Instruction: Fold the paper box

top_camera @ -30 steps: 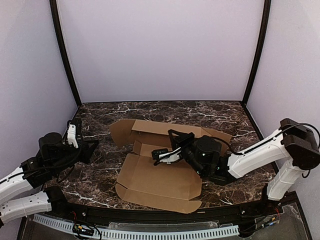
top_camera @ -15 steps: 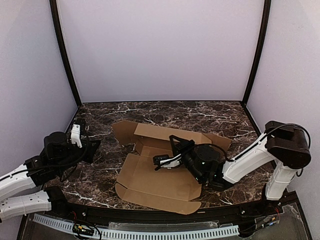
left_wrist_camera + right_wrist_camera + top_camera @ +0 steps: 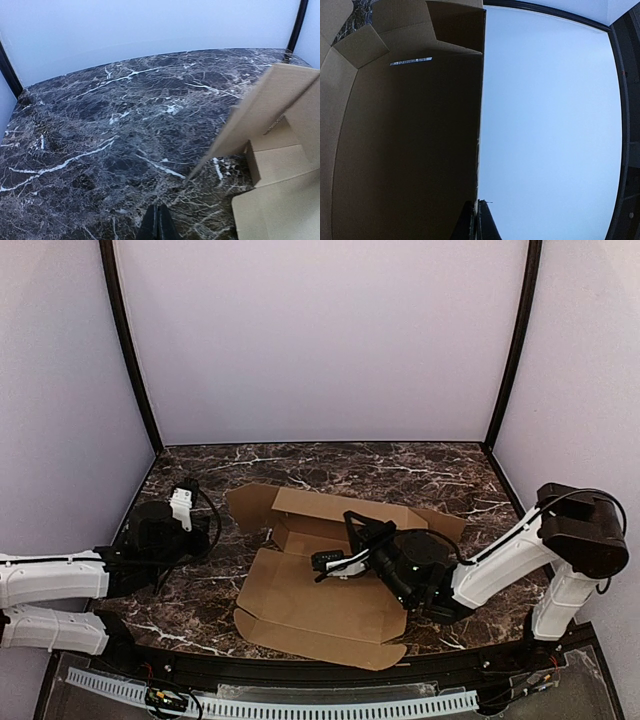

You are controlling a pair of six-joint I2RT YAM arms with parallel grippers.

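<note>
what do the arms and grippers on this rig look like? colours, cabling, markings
Both match: the left arm and right arm have white link shells with bulky black joint housings. Thin black cables loop outside near the joints. The left gripper and right gripper have slim dark fingers on black bodies, each with a small white part. No markings legible.

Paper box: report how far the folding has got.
Early. Done: the paper box has its rear panel and end flaps lifted. In hand: the shut right gripper sits at a raised panel's edge; the shut left gripper hovers over the marble table. Left: the front panel lies flat, no carton formed.
</note>
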